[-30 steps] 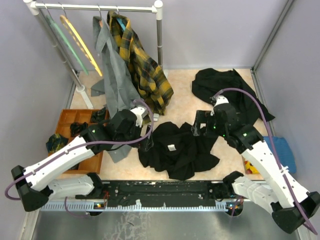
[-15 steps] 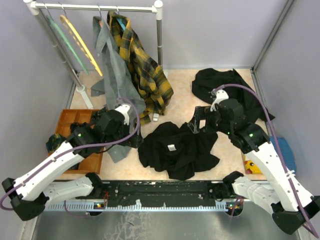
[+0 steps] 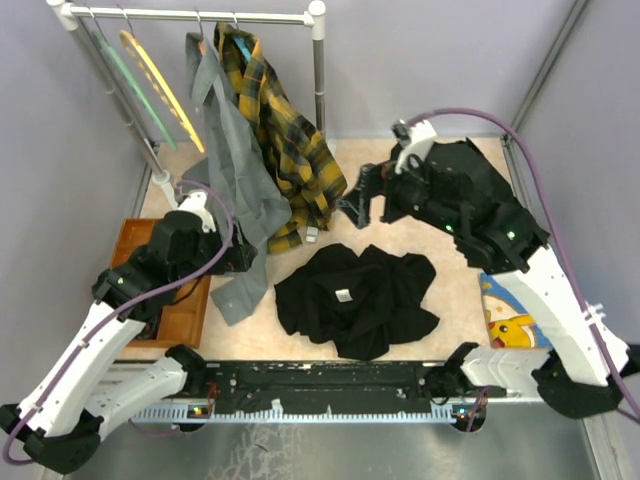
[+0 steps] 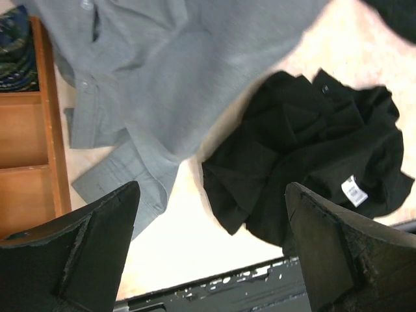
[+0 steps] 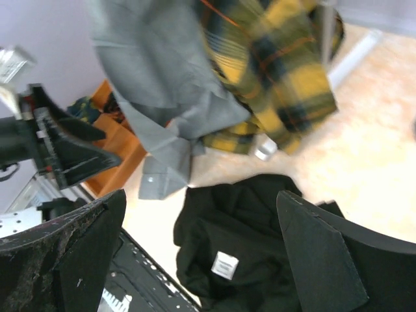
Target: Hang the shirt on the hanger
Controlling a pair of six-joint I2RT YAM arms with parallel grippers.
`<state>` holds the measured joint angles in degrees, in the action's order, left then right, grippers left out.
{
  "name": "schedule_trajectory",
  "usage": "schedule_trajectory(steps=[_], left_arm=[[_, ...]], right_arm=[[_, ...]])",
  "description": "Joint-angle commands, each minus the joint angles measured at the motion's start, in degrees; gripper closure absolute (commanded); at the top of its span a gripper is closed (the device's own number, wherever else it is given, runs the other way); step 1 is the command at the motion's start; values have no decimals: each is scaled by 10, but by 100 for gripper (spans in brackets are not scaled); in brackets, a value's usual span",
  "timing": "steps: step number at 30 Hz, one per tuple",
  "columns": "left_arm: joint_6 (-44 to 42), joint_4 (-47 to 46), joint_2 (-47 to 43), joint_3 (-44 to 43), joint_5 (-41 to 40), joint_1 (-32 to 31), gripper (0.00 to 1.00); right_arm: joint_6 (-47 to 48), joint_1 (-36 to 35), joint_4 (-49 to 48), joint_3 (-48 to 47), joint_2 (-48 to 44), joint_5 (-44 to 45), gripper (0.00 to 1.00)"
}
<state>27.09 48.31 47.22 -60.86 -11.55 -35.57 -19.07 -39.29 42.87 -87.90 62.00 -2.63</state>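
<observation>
shirt [image 3: 355, 300]: crumpled on table [image 3: 455, 285], white label up, untouched; 6 o'clock of right gripper [image 3: 356, 206], 4 o'clock of left gripper [image 4: 211, 188] | both grippers: jaws wide apart, empty | hanger [image 3: 162, 92]: on rail [image 3: 260, 16], 11 o'clock | count: black garments 2 (shirt, other black garment [image 3: 480, 185]); bare hangers 2 (yellow, pale green hanger [image 3: 130, 84]); grey shirt [image 3: 235, 170] 1; plaid shirt [image 3: 290, 140] 1

At either end of the black base rail [image 3: 330, 381], the left arm [image 3: 85, 345] and right arm [image 3: 560, 300] have white shells, black joints and purple cables [image 3: 470, 113]. The right gripper [image 5: 200, 195] looks matte black, perhaps scuffed.
</observation>
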Motion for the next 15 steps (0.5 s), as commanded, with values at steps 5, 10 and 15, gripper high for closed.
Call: schedule_trajectory(steps=[5, 10, 15], left_arm=[[-22, -23, 4, -15, 18, 100, 2], [-32, -20, 1, 7, 43, 180, 2], [-40, -17, 2, 32, 61, 256, 5]], right_arm=[[11, -101, -52, -171, 133, 41, 5], [18, -144, -75, -281, 223, 41, 10], [23, -173, -125, -374, 317, 40, 18]])
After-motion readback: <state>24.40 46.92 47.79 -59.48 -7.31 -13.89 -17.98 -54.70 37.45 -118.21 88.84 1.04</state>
